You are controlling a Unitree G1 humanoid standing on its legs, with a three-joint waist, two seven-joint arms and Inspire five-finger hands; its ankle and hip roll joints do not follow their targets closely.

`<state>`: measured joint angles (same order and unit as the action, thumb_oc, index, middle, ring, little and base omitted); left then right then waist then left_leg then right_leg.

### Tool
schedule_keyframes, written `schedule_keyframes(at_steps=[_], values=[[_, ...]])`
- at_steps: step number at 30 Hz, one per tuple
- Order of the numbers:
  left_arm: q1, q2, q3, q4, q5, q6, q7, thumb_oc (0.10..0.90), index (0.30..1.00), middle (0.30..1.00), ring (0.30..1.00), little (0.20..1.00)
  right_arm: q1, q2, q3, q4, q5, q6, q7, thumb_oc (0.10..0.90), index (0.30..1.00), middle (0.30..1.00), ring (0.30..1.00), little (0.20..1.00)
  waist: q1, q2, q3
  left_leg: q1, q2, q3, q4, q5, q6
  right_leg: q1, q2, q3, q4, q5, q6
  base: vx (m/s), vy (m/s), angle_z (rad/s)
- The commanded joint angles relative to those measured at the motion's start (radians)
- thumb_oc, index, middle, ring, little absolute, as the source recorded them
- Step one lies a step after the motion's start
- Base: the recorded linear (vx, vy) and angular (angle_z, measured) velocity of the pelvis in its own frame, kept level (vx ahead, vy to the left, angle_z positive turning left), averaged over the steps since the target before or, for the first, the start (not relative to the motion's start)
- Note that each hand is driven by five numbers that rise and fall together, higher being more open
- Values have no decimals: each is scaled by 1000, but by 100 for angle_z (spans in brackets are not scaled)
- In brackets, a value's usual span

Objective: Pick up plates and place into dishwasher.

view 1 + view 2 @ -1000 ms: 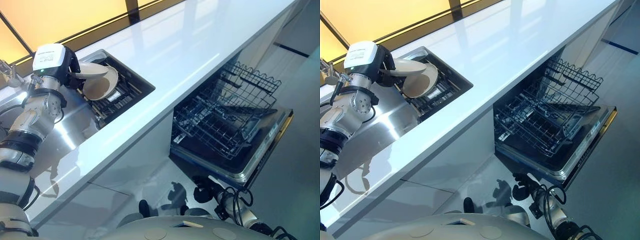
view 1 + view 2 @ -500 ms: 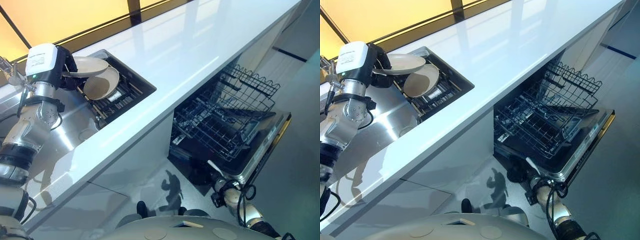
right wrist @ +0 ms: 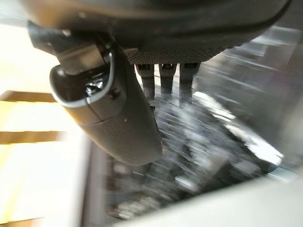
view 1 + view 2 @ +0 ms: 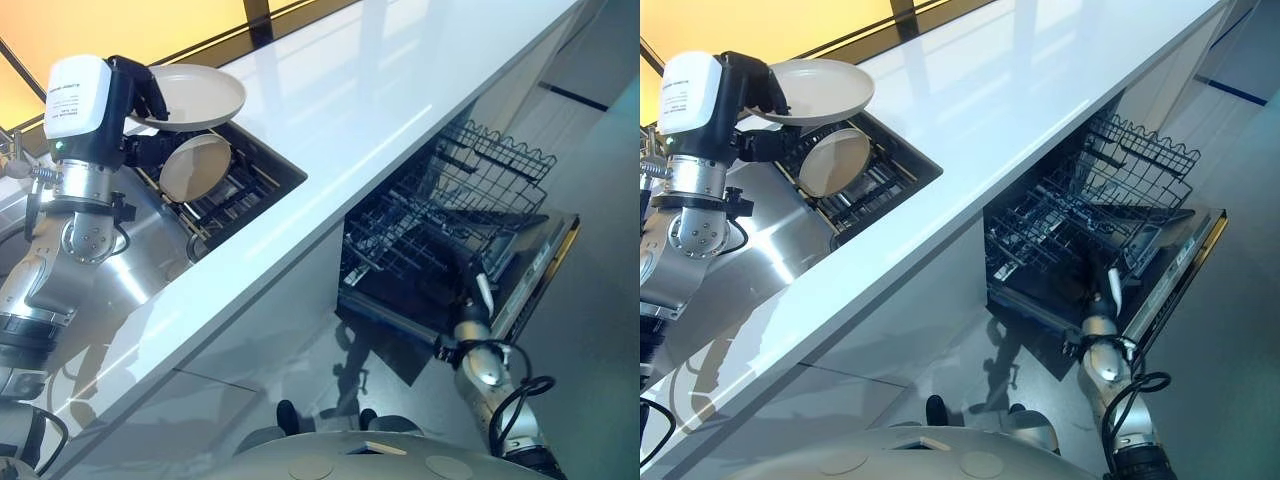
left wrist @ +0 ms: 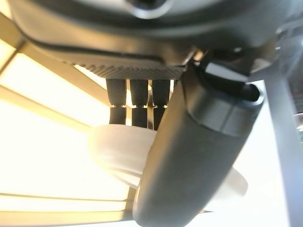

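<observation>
The left hand [image 4: 135, 92] is raised above the sink [image 4: 150, 260] at the far left end of the white counter [image 4: 380, 110]. Its fingers and thumb are closed on the rim of a cream plate [image 4: 195, 97], which is held roughly level and clear of everything beneath it. In the left wrist view the thumb crosses the plate [image 5: 113, 151] on the near face while the fingers [image 5: 135, 101] reach over the opposite face, confirming a pinch on the edge.

A second plate [image 4: 193, 167] stands tilted on its edge in the dark rack [image 4: 240, 195] set into the sink, just below the held plate and apart from it.

The dishwasher [image 4: 520, 290] sits under the counter to the right, its door dropped open. The lower wire basket [image 4: 440, 235] is pulled out over the door; no plate is visible in it.

The right hand [image 4: 1100, 290] is low on the right, in front of the open door and close to the near edge of the basket. In the right wrist view its fingers [image 3: 163, 75] extend straight with the thumb [image 3: 118, 123] set apart from them; the hand is spread and holds nothing. Whether it touches the basket or door cannot be determined.
</observation>
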<state>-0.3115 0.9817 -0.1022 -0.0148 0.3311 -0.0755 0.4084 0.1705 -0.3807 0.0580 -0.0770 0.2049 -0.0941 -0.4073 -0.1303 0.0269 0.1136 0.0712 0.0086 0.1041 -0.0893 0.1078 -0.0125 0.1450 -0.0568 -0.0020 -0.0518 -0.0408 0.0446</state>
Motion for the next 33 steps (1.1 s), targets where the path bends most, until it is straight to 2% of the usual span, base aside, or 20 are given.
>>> schedule_keyframes(at_steps=[1, 6, 8, 10, 15, 19, 25, 27, 29, 33], values=[[-81, 75, 137, -66, -38, -53, 65, 100, 300, 300, 300, 200, -192, -137, -102, -157, -126, -204, -21, 800, 900, 900, 900, 900, 6, 13, -90, 54, -72, -15, 2, -120, 41, -74, 43, 20, 28, 64, 40, -16, 0, -6], [-75, 74, 154, -136, -77, -86, 24, 100, 300, 300, 300, 200, -230, -259, -133, -208, -244, -214, 33, 800, 900, 900, 900, 900, 22, 1, -95, 48, -73, -22, 2, -117, 39, -75, 39, 8, 28, 64, 43, -4, 0, -1], [-76, 71, 153, -157, -80, -97, 15, 100, 300, 300, 300, 200, -251, -306, -138, -224, -325, -209, 6, 800, 900, 900, 900, 900, 29, -2, -96, 48, -73, -27, 2, -117, 38, -72, 39, 6, 26, 66, 42, 0, 0, 0], [-83, 69, 149, -191, -89, -92, -8, 100, 300, 300, 300, 200, -288, -356, -149, -238, -347, -191, -6, 800, 900, 900, 900, 900, 39, -8, -97, 47, -74, -32, 2, -117, 37, -70, 39, 1, 25, 67, 42, 0, 0, 0], [-89, 59, 137, -213, -107, -109, -28, 100, 300, 300, 300, 200, -324, -385, -142, -259, -371, -199, 13, 800, 900, 900, 900, 900, 48, -12, -97, 44, -76, -42, 2, -117, 36, -70, 37, -5, 27, 66, 42, -21, -6, 3], [-101, 46, 120, -220, -126, -121, -52, 100, 300, 300, 300, 200, -352, -417, -127, -273, -403, -190, 82, 800, 900, 900, 900, 900, 51, -15, -99, 41, -77, -46, 2, -115, 35, -73, 36, -10, 28, 68, 45, -23, -3, 2], [-132, 43, 94, -239, -202, -131, -98, 100, 300, 300, 300, 200, -429, -525, -93, -269, -483, -156, 200, 800, 900, 900, 900, 900, 62, -26, -106, 36, -77, -55, 2, -111, 30, -74, 31, -23, 27, 71, 46, -17, -3, 4], [-137, 41, 90, -250, -214, -135, -107, 100, 300, 300, 300, 200, -455, -554, -84, -273, -503, -162, 230, 800, 900, 900, 900, 900, 64, -30, -107, 35, -77, -55, 2, -110, 28, -75, 30, -27, 27, 72, 47, -20, -7, 8], [-153, 35, 78, -259, -225, -137, -122, 100, 300, 300, 300, 200, -500, -582, -60, -290, -514, -159, 271, 800, 900, 900, 900, 900, 68, -34, -109, 33, -77, -58, 2, -109, 28, -76, 30, -30, 27, 73, 46, -26, -10, 9], [-195, 18, 42, -262, -230, -133, -132, 100, 300, 300, 300, 200, -600, -586, 21, -295, -539, -155, 318, 800, 900, 900, 900, 900, 76, -39, -110, 32, -79, -64, 2, -108, 28, -75, 29, -34, 26, 74, 45, -9, -3, 2]])
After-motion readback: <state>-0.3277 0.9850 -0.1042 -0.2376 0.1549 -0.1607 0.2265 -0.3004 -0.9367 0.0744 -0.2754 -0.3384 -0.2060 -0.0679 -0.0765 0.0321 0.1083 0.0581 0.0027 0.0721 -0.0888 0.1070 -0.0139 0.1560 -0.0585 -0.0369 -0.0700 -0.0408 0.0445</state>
